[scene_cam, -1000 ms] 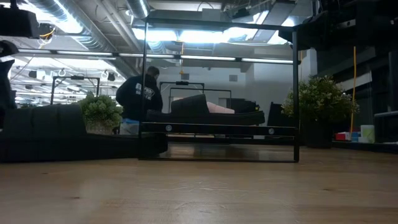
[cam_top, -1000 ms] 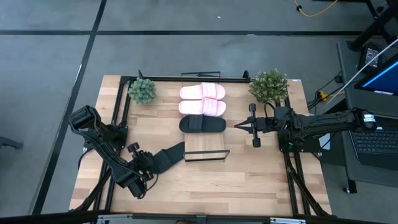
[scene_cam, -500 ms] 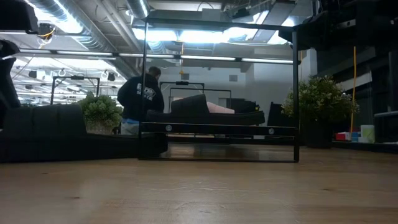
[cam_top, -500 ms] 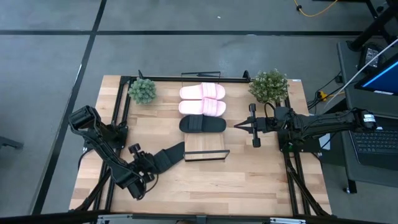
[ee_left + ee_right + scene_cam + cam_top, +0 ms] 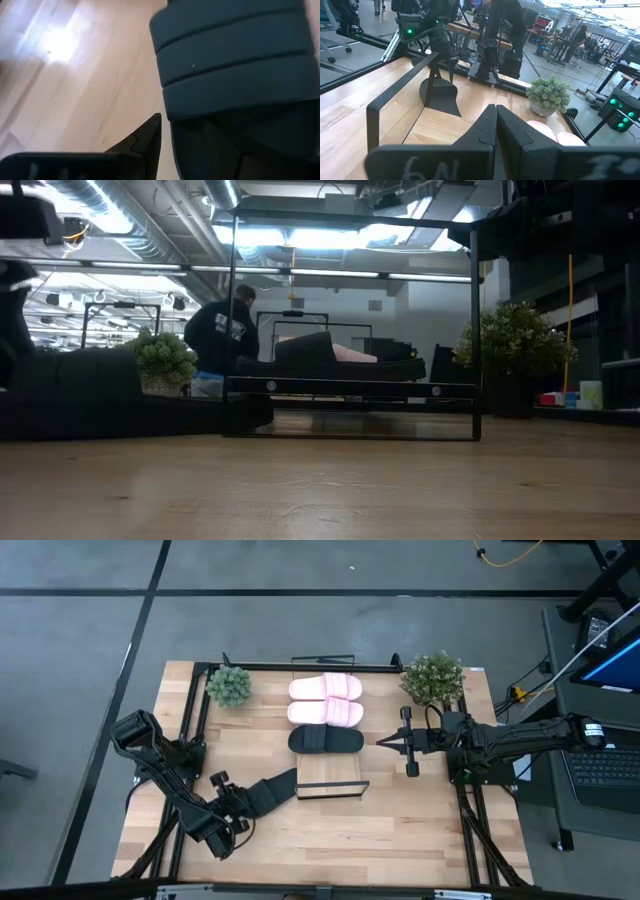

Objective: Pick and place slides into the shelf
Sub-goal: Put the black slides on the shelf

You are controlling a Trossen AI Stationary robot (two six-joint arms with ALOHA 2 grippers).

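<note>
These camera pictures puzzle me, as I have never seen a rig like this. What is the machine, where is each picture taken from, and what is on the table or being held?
It is a robot with two dark arms at a wooden table. One picture looks straight down, one looks level across the tabletop, and one comes from each wrist. On the shelf lie two pink slides and one black slide, with a bare stretch in front. The left gripper holds the other black slide, seen close in its wrist view. The right gripper, shut and empty, waits beside the shelf. Two potted plants stand at the back corners.
</note>
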